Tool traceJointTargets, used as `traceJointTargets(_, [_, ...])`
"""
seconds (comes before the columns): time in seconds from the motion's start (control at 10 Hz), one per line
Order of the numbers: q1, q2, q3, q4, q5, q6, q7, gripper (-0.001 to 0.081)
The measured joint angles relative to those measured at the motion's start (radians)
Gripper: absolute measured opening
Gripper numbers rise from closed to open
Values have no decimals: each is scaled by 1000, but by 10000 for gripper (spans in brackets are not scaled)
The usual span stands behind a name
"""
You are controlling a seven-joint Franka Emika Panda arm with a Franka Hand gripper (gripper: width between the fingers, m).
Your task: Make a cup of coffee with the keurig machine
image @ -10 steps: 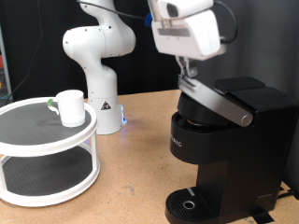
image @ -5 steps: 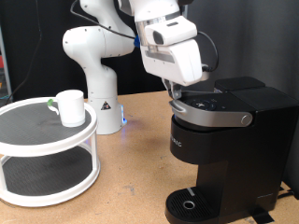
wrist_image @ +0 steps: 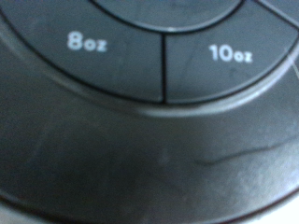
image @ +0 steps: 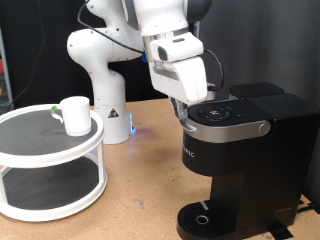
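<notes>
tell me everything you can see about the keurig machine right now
The keurig machine is a large boxy black brewer at the exterior view's right, standing upright on the wooden table. Its grey-silver lid handle is down, lid shut. The round drip base is bare. The gripper presses at its top; the wrist view shows 8oz and 10oz buttons.

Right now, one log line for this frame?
tool: at Keurig machine lid, holding nothing seen | lid: down | wrist view: 8oz button, 10oz button | white mug: on round shelf, not under machine
</notes>
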Motion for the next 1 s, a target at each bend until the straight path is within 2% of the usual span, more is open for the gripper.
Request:
traceJointTargets(0.2, [0,2,-4,0,24,1,7,7])
traceJointTargets(0.4, [0,-1,-19,11,131,-14,-13,7])
traceJointTargets(0.6, [1,-13,-25,66,224,-70,-18,7])
traceJointTargets(0.8, [0,-33,-28,120,234,-125,4,7])
traceJointTargets(1.0, [0,-52,-29,148,234,-165,29,7])
